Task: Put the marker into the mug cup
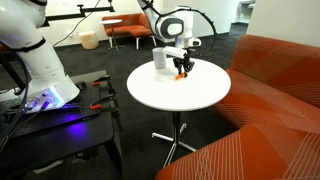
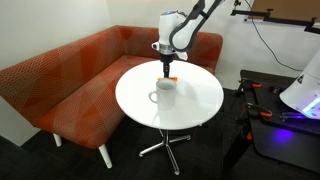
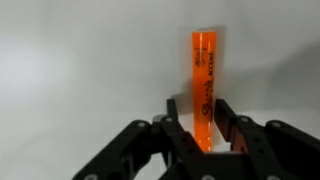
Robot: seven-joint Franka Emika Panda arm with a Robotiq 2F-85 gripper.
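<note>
wrist view: tool [image 3: 203, 128] closing on marker [image 3: 202, 80]; mug cup [image 1: 160, 59] beside on table [image 1: 195, 98], contents unclear.

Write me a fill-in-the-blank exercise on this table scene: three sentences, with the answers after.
1. The marker between the fingers of the gripper is ____ in colour.
2. The mug cup stands on a white table whose top is ____ in shape.
3. The marker is at the gripper, not yet inside the ____.
Missing words: orange; round; mug cup.
</note>
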